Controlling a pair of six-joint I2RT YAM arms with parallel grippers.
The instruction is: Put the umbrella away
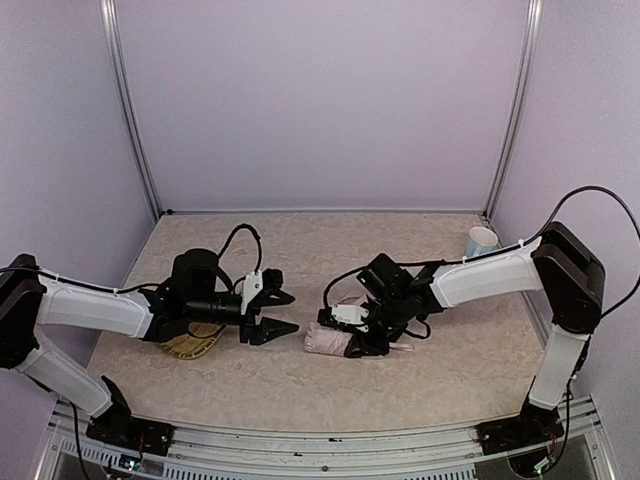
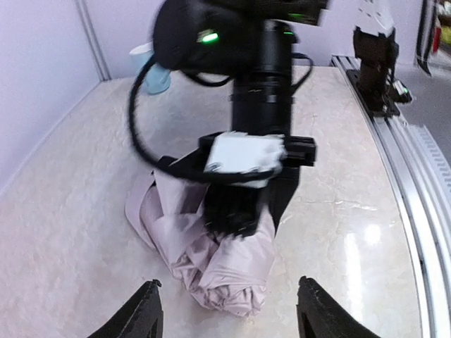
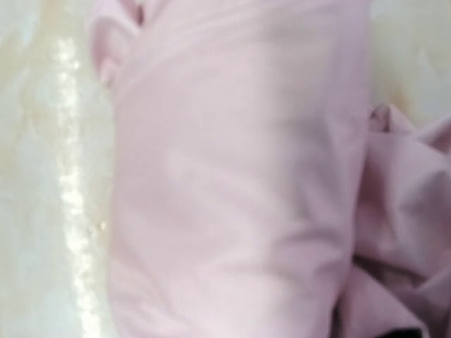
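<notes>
The umbrella (image 1: 325,342) lies folded in the middle of the table as a crumpled pale pink bundle. It also shows in the left wrist view (image 2: 225,271), and its fabric fills the right wrist view (image 3: 232,176). My right gripper (image 1: 358,338) comes down on the bundle's right part, with its black jaws closed around the fabric (image 2: 243,204). Its fingers are hidden in its own wrist view. My left gripper (image 1: 293,312) is open and empty just left of the bundle. It points at the bundle's near end, with its fingers (image 2: 148,310) held above and short of it.
A round woven straw tray (image 1: 195,345) lies under the left arm. A pale blue cup (image 1: 481,241) stands at the back right near the wall and shows in the left wrist view (image 2: 151,60). A metal rail (image 2: 416,176) runs along the table edge.
</notes>
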